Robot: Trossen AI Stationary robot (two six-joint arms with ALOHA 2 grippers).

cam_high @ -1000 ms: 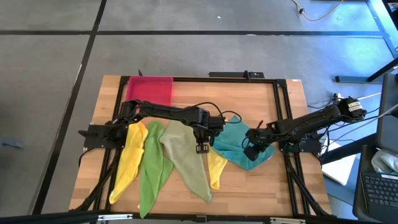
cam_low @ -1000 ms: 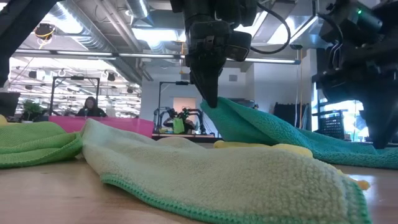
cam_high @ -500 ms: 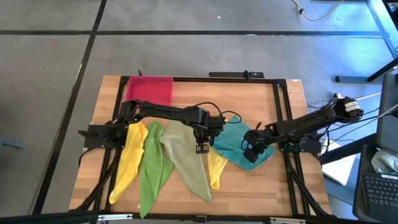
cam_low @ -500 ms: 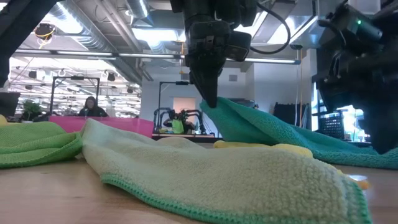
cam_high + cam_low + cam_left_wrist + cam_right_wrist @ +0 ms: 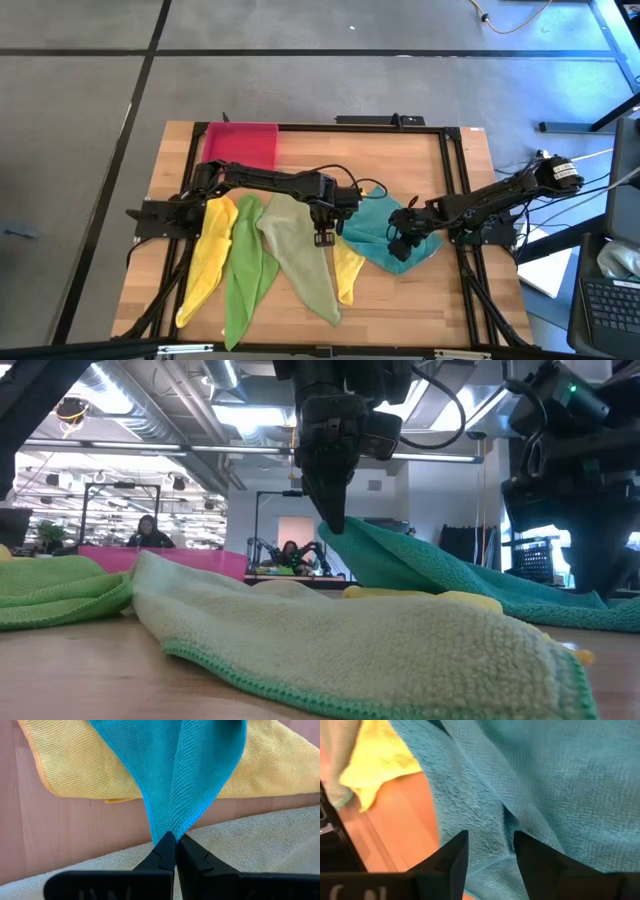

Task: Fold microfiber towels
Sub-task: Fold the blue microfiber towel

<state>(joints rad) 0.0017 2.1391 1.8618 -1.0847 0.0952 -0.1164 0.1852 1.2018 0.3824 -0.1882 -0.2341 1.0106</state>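
Several microfiber towels lie side by side on the wooden table: a yellow towel (image 5: 205, 260), a bright green towel (image 5: 245, 275), a pale olive towel (image 5: 300, 255), a second yellow towel (image 5: 348, 272) partly under its neighbours, and a teal towel (image 5: 372, 235). My left gripper (image 5: 323, 237) is shut on the teal towel's left end, above the olive towel. My right gripper (image 5: 490, 847) stands open over the teal towel's right part (image 5: 415, 250), with a ridge of the cloth (image 5: 507, 827) ahead of the gap between its fingers. My left gripper pinches a gathered tip of the teal towel (image 5: 172, 827) between its two fingertips, the cloth creased into two faces there. The fingers point steeply down from above. The pinched end is lifted (image 5: 345, 532); the towel slopes down rightward onto the table and the second yellow towel. My right gripper is low over the teal towel, but I cannot tell whether its fingers touch it.
A pink-red tray (image 5: 240, 143) sits at the table's far left. A dark frame rail (image 5: 455, 190) runs along the right side, close to the right arm. Bare wood shows along the far edge (image 5: 380, 150) and near the front right (image 5: 420, 300).
My right gripper has tipped a little further down over the teal towel's right part, keeping the same gap between its fingers. The left gripper and the towels have kept still.
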